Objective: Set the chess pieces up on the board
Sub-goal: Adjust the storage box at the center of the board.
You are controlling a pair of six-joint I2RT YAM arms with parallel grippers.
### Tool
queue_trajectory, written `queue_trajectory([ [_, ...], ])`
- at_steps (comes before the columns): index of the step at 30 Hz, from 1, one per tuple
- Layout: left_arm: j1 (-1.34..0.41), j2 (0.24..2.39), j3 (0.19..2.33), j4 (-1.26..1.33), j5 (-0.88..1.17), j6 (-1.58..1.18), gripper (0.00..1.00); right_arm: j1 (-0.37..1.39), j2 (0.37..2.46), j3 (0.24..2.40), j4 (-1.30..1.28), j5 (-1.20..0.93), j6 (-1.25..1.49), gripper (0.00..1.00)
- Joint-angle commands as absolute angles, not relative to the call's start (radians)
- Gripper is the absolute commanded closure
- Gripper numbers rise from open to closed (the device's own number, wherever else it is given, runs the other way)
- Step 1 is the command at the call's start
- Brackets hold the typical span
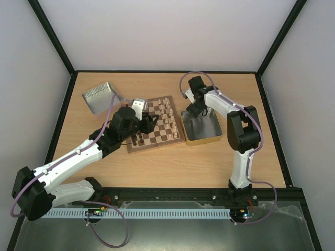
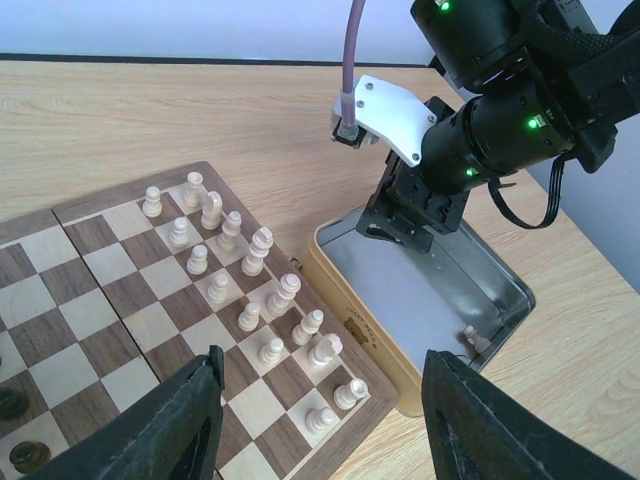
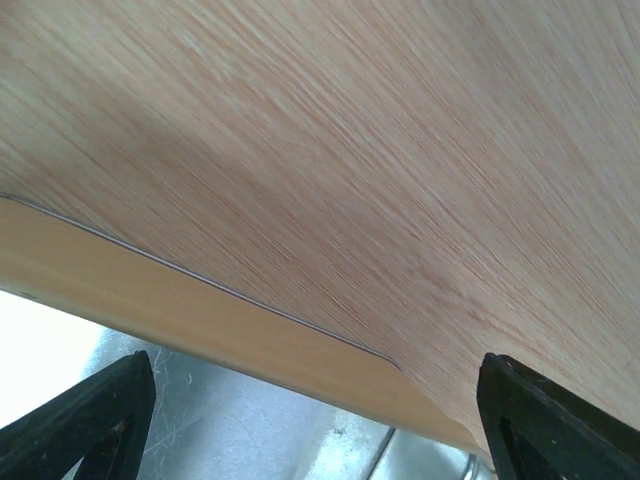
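**Over the tin: one cream piece left to fetch**

On the far right edge of the chessboard (image 2: 90, 300), the cream chess pieces (image 2: 258, 250) stand upright in two rows, nearly a full set. A few dark pieces (image 2: 12, 402) show at the opposite edge. Just beside the board lies an open gold-coloured tin (image 2: 365, 335), and one small cream thing (image 2: 470, 340) in its near corner looks like a leftover piece.

The right gripper (image 3: 315, 365) hangs over the tin's rim with its fingers wide apart and nothing between them. The left gripper (image 2: 322, 358) hovers above the cream rows, also spread and empty.

The step in hand appears to be collecting that last piece. This calls for the right claw to reach into the corner, close on the piece without jamming against the wall, and carry it to the free square.

A small mark on the tin's side is too blurred to read.
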State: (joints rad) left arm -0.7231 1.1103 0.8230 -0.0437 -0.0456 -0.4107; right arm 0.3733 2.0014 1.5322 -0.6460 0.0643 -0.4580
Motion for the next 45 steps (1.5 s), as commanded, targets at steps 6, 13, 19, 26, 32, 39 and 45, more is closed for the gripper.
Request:
queue_trajectory([
  [6, -0.716, 1.105, 0.792, -0.015, -0.049, -0.414, 0.43, 0.374, 2.035, 1.538, -0.706, -0.093, -0.598, 0.22],
  [13, -0.716, 1.093, 0.781, -0.018, -0.050, -0.418, 0.43, 0.357, 2.059, 1.514, -0.723, -0.032, -0.590, 0.36],
  [19, -0.715, 1.085, 0.761, 0.000, -0.035, -0.422, 0.43, 0.331, 2.007, 1.433, -0.699, 0.034, -0.568, 0.63],
  [26, -0.712, 1.091, 0.767, -0.005, -0.030, -0.420, 0.42, 0.316, 1.953, 1.375, -0.684, 0.066, -0.539, 0.82],
  [32, -0.711, 1.091, 0.766, 0.002, -0.022, -0.422, 0.43, 0.298, 1.910, 1.298, -0.672, 0.073, -0.491, 0.91],
  [39, -0.710, 1.087, 0.770, -0.001, -0.023, -0.423, 0.43, 0.278, 1.865, 1.264, -0.631, 0.130, -0.333, 0.91],
  [45, -0.710, 1.090, 0.773, 0.001, -0.018, -0.422, 0.42, 0.274, 1.883, 1.239, -0.627, 0.217, -0.022, 0.91],
])
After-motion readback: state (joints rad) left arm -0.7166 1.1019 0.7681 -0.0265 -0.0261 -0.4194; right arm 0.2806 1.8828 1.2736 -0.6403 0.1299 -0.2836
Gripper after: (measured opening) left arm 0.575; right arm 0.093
